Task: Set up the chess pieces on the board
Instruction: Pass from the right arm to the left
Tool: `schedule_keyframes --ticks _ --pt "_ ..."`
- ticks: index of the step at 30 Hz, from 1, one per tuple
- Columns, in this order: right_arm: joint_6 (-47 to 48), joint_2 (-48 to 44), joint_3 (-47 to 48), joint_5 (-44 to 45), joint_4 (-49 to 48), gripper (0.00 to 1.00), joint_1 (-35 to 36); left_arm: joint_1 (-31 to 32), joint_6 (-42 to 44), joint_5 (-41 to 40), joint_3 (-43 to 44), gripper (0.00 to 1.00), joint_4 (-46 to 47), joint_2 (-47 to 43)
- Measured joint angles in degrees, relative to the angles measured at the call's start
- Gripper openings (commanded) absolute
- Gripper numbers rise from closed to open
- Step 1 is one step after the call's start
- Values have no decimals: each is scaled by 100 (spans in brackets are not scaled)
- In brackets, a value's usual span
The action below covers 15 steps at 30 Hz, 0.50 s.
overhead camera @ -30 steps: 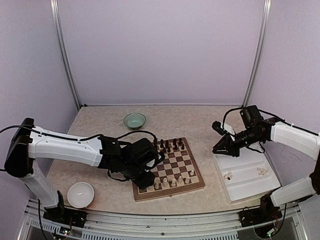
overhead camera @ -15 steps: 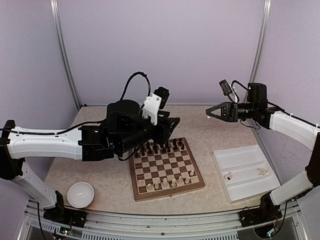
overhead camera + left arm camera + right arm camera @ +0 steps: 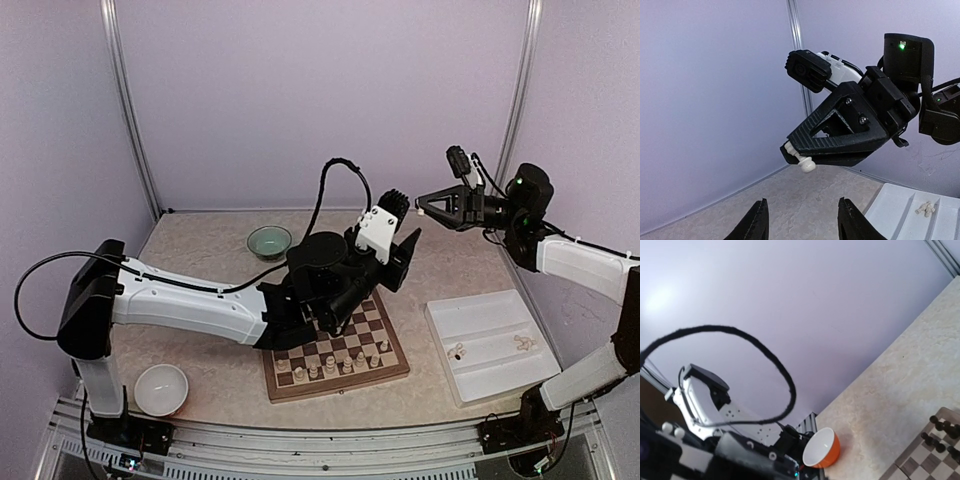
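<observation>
The right hand (image 3: 791, 150) is clamped on a small cream piece (image 3: 803, 161), apparently a pawn, which juts sideways from its fingertips, high above the counter (image 3: 210, 270). The left hand (image 3: 802, 205) faces it from the 9 o'clock side in the top view. Its fingers are spread with nothing between them, near the piece but apart from it. This looks like a hand-over that has not yet been made. Under the left arm lies the board (image 3: 340, 386). A ragged line of cream chess pieces (image 3: 345, 360) stands along its 6 o'clock side, and the dark pieces (image 3: 940, 427) stand at its 12 o'clock side. The setup looks partly done, since a few loose cream pieces lie in the white tray (image 3: 485, 322) at the board's 3 o'clock and one is in the air. Only the left wrist view shows the grip plainly; the top view gives just a pale speck at the right hand's tip. The right wrist view shows neither its own fingers nor the piece. It does show that the bowl (image 3: 821, 447) at the board's 8 o'clock has an orange outer wall, which the top view hides.
</observation>
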State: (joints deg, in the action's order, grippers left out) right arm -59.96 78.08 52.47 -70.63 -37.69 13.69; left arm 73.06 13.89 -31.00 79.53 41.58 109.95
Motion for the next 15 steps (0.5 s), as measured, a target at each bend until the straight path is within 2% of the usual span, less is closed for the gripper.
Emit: schedule_keyframes --ticks 15 --pt "-308 0 -26 48 -225 0 11 -2 319 -295 1126 50 31 752"
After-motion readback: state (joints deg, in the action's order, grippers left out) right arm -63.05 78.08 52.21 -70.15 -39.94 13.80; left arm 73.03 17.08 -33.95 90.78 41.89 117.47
